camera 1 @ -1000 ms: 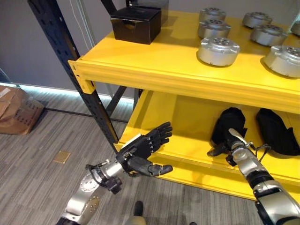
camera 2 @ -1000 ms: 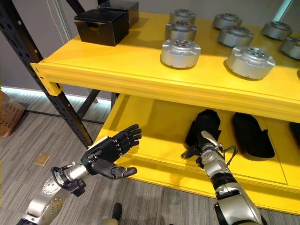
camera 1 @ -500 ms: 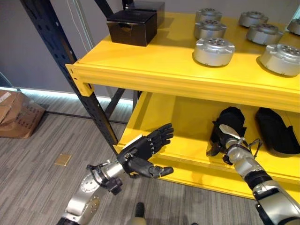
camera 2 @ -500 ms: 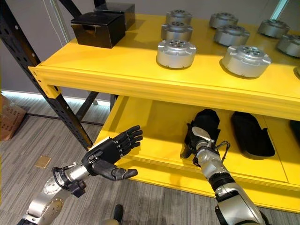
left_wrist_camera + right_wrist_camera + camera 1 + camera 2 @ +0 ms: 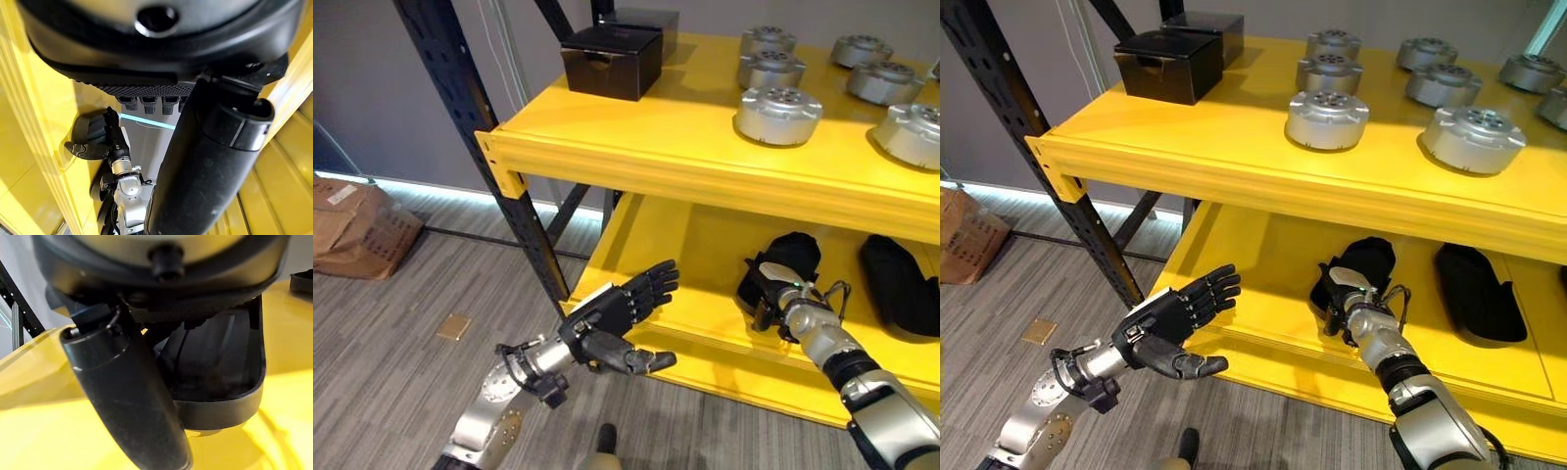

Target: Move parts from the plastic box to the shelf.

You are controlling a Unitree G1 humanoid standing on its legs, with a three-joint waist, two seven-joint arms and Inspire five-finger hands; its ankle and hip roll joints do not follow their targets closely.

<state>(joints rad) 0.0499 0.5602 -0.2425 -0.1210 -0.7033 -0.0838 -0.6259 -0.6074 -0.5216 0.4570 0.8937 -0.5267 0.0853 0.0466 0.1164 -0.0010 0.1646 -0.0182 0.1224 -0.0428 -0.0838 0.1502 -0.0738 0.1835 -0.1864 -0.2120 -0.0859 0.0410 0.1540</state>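
- The right hand [image 5: 1340, 294] has moved left along the lower shelf [image 5: 1253, 284] since 1 s ago, its fingers against a black part [image 5: 1363, 264]; whether they grip it I cannot tell.
- The left hand [image 5: 612, 315] stays spread wide and empty, just off the shelf edge.
- Silver round parts [image 5: 777, 110] sit on the upper shelf [image 5: 636, 122] (beside 2 black boxes [image 5: 612, 59]).
- I judge the black part may be shifting left with the hand.

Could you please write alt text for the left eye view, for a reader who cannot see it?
The right hand grips a black part on the yellow shelf's lower level, while the open left hand hovers near its front edge. Silver round parts sit above.
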